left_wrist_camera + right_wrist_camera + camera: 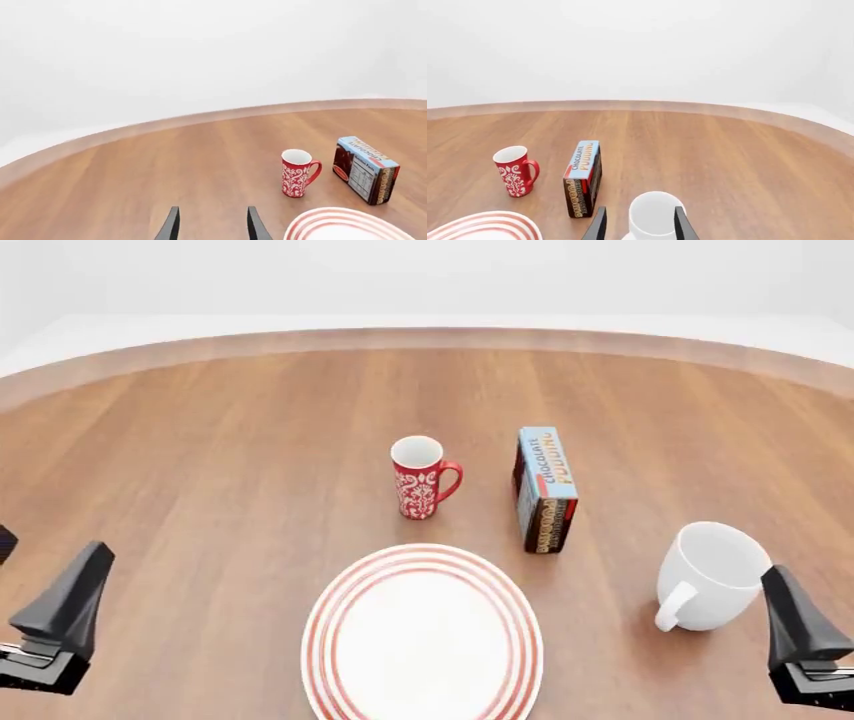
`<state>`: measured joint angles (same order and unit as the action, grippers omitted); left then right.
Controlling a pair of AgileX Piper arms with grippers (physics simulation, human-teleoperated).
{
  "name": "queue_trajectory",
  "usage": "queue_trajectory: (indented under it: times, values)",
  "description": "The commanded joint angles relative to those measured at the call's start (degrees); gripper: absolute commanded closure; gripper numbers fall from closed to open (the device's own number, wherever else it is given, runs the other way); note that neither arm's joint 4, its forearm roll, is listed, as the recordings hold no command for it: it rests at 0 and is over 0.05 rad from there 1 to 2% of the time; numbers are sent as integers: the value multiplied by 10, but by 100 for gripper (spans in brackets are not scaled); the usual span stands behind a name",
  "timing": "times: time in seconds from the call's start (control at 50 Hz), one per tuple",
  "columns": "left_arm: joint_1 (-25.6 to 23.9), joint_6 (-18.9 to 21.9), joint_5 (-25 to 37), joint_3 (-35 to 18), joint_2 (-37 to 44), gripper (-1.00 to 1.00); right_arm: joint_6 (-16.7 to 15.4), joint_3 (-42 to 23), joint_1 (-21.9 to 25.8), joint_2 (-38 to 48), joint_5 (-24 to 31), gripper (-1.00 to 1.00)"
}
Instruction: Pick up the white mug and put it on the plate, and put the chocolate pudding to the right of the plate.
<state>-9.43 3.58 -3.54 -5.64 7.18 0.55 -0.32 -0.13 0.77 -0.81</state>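
- Since the white mug (714,571) stands upright right of the plate (422,638), just ahead of the right gripper (639,225), I'd drop straight over its rim, handle side clear.
- Right jaws open, low, aimed at it.
- Left gripper (212,225) open too, parked low, far from the chocolate pudding (545,490).

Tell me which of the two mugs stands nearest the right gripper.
The plain glossy white mug, just ahead of the right gripper. The slimmer red patterned mug stands farther off, beyond the red-ringed plate.
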Motion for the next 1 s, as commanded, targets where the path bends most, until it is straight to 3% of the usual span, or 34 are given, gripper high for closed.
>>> queue_trajectory:
  times: [0.02,0.22,0.5,1.0]
  values:
    - [-46,12,-18,-20,32,-100,1,0,0,-2,2,-100]
    - [-99,27,-45,-45,80,-100,2,0,0,-1,1,-100]
    - [-174,37,-137,-63,192,-100,2,0,0,-4,3,-100]
    - [-285,30,-230,-107,336,-100,2,0,2,-4,3,-100]
